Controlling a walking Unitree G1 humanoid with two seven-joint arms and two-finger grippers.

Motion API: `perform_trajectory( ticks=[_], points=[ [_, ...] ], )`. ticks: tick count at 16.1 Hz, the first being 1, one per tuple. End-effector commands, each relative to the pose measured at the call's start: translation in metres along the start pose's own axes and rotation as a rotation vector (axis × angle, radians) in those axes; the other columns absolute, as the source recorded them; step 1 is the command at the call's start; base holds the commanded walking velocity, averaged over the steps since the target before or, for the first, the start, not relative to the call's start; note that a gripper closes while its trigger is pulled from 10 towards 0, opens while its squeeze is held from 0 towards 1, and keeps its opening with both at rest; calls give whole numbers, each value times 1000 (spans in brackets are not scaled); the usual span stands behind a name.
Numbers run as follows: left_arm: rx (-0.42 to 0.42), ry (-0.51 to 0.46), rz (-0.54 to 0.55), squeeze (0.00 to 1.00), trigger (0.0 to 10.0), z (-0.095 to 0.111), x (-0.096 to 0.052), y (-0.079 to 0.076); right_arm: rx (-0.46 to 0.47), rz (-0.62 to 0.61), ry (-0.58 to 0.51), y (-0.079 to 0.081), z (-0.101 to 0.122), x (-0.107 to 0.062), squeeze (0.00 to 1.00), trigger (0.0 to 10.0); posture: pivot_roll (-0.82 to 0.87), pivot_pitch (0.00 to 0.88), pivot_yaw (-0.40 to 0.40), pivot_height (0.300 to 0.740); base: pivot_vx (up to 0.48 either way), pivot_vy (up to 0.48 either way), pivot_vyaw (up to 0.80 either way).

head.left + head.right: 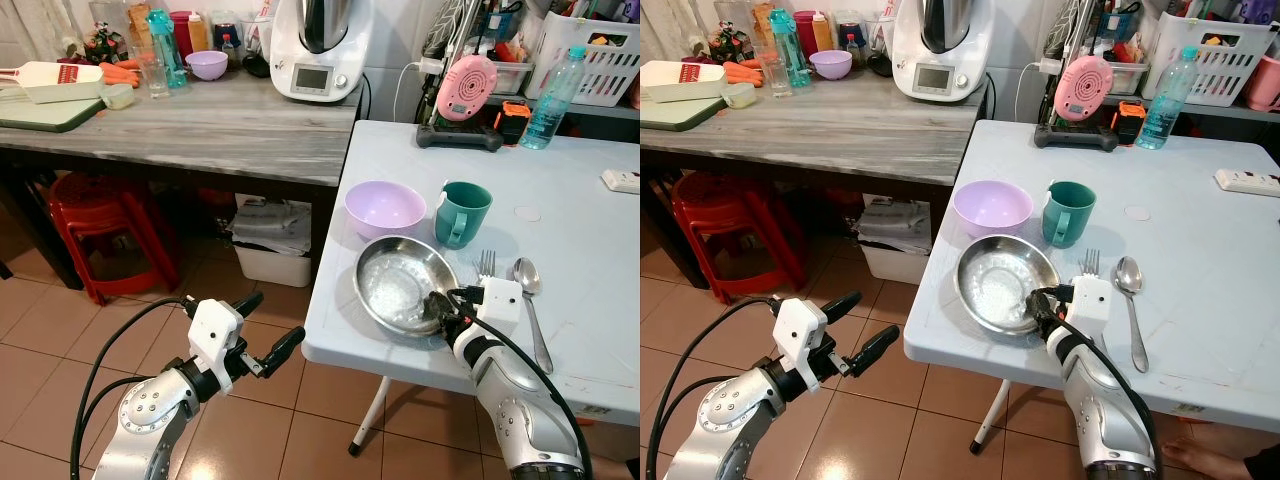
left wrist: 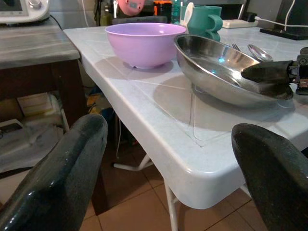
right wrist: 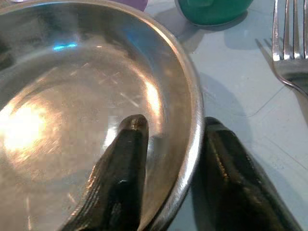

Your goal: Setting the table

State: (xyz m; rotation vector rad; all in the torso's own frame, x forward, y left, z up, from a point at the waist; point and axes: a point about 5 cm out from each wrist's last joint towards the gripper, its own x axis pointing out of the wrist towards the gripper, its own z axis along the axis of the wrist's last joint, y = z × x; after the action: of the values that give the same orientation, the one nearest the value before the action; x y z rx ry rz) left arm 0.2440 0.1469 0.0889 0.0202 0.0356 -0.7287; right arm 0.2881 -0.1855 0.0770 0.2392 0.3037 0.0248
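A steel plate (image 1: 398, 280) lies near the front left corner of the white table (image 1: 590, 250). My right gripper (image 1: 440, 305) is shut on its near rim; one finger (image 3: 126, 163) rests inside the plate (image 3: 72, 96) and the other lies outside on the tabletop. Behind the plate stand a purple bowl (image 1: 385, 208) and a green mug (image 1: 465, 212). A fork (image 1: 487, 264) and a spoon (image 1: 530, 290) lie just right of the plate. My left gripper (image 1: 272, 320) hangs open over the floor, left of the table's corner and just higher than its top.
A grey wooden counter (image 1: 200, 130) with a white kitchen machine (image 1: 318, 50) runs along the left. Red stools (image 1: 110, 220) and a white bin (image 1: 270, 262) sit under it. A water bottle (image 1: 552, 98), a pink device (image 1: 466, 88) and a power strip (image 1: 622, 180) stand at the table's far side.
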Motion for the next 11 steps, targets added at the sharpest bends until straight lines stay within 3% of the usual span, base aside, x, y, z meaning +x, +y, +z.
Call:
perform_trajectory(
  ticks=[1,11],
  points=[
    [10,-4,-7,0,10000,1,0,0,9,-20,33,-2,-5,1,0,0,-16,0,-3,740,0,0,0],
    [-9,-36,-2,0,10000,1,3,1,40,-134,66,-14,-8,-1,0,0,-18,0,-7,740,0,0,0]
  ],
)
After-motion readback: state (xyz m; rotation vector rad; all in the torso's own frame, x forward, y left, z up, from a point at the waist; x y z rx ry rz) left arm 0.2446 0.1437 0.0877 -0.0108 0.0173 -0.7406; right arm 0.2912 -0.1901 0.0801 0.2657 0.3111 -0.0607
